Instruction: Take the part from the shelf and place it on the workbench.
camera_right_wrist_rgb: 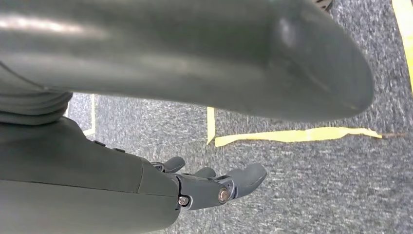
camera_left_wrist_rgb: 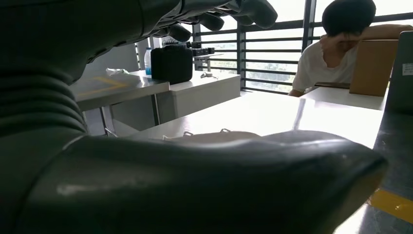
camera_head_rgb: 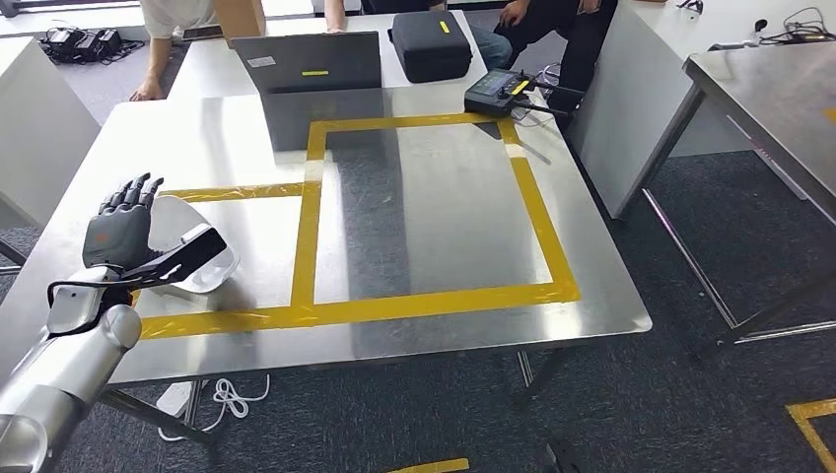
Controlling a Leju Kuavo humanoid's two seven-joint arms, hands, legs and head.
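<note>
The white part (camera_head_rgb: 202, 258) lay on the workbench (camera_head_rgb: 424, 207), right under the left hand (camera_head_rgb: 118, 229). That hand's fingers were spread above it, gripping nothing. The right hand (camera_right_wrist_rgb: 209, 185) hung loose and empty over the floor.

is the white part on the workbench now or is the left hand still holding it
On the workbench. The white part rests on the steel near the left edge, and the left hand is beside it with fingers spread, gripping nothing.

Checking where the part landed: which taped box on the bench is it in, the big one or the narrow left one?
The narrow left box: the white part lies there under the left hand, while the big box holds nothing.
</note>
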